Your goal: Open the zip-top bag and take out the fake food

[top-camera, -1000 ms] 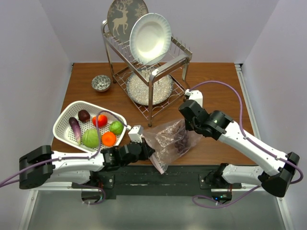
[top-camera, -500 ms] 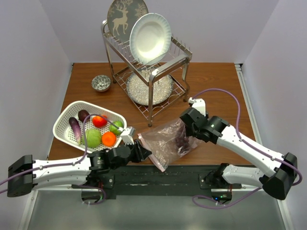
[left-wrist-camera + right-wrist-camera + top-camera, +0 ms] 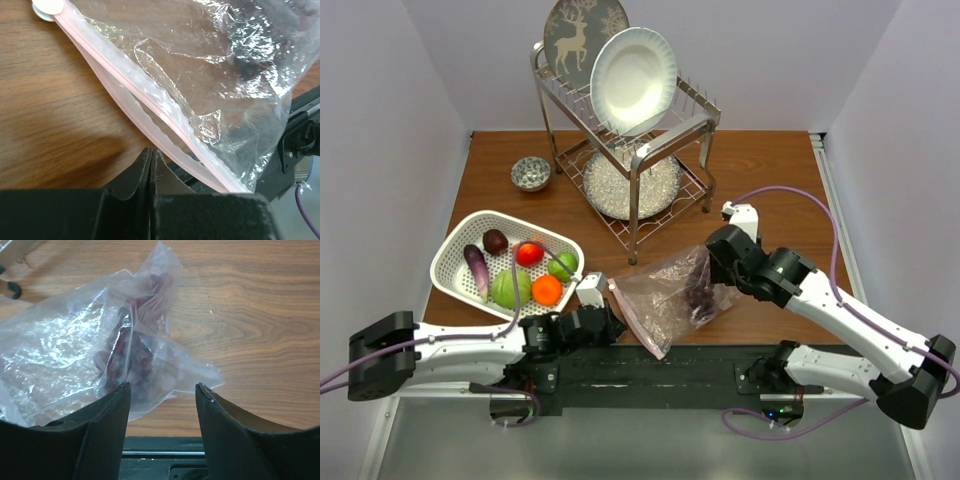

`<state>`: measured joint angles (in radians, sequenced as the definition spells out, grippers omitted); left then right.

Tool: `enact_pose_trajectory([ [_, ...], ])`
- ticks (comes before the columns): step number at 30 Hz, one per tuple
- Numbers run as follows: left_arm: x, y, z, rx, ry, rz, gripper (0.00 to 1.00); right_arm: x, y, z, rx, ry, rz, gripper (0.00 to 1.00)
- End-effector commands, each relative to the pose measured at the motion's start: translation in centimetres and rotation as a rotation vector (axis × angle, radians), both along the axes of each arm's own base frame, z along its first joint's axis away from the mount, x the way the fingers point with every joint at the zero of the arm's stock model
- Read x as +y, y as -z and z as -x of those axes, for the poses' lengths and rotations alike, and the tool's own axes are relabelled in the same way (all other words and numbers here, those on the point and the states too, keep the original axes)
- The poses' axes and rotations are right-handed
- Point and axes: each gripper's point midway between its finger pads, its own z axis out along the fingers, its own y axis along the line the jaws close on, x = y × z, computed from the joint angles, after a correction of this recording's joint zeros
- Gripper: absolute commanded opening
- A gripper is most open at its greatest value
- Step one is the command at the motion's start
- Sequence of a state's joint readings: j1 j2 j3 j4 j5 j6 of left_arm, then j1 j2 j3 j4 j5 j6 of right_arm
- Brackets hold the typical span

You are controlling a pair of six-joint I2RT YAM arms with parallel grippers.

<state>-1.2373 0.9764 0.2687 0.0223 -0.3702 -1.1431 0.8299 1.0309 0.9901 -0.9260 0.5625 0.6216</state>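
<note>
Left fingers point(image 3: 142, 172): pressed flat together with nothing visible between them. The tips sit just beside the lower lip of the zip-top bag point(image 3: 660, 295), under its pink zip strip point(image 3: 150, 106).
Right fingers point(image 3: 107, 415): spread wide and empty, hanging over the bag's sealed end, where the purple grapes point(image 3: 132, 357) show through the film.
Bag: lies crumpled on the bench point(image 3: 770, 170) near its front edge, between the two arms, with the mouth turned to the left arm. The white slider point(image 3: 47, 7) is at the strip's far end. The lips look partly parted, though that is uncertain.
Other fake food: already in the white basket point(image 3: 445, 255), well apart from the bag.
Step in hand: probably getting the grapes out.
Doing it well: open the left fingers and pinch one lip only, so the mouth gapes. Close the right fingers on the film behind the grapes, not on them, then tip the bag toward the mouth. The film is slick and close to the bench edge.
Left arm: low along the front edge, wrist pointing at the bag.
Right arm: reaches in from the right, wrist pitched down over the bag.
</note>
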Motion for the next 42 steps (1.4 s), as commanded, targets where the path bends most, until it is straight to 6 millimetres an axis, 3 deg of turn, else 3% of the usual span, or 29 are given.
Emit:
enact_pose_trajectory([
  [1,-2.7,-2.4,-1.3,-0.059,-0.015,0.117,0.08,-0.1,-1.3,-2.1,-0.079,0.057,0.023,0.61],
  [5,-4.1,-2.6,-1.9,-0.087,-0.003,0.136,0.13,0.9,0.6,-3.2,-0.040,0.043,0.027,0.61],
  [9,-5.5,-3.1,-2.3,-0.113,0.018,0.138,0.18,0.6,3.6,-3.8,0.032,0.059,0.038,0.61],
  [19,-7.8,-3.3,-2.8,-0.161,0.074,0.147,0.38,-0.2,8.8,-2.7,0.169,0.053,0.046,0.56],
  [27,-10.3,-3.1,-2.2,-0.161,0.155,0.190,0.63,-0.6,10.6,-1.6,0.218,0.061,0.057,0.24],
  [32,-11.4,-2.7,-1.7,-0.156,0.197,0.214,0.68,0.3,11.5,-1.0,0.265,0.040,0.025,0.11],
  [42,-13.0,-4.0,-1.5,-0.214,0.257,0.288,0.77,2.5,14.6,0.7,0.366,-0.016,-0.029,0.01],
])
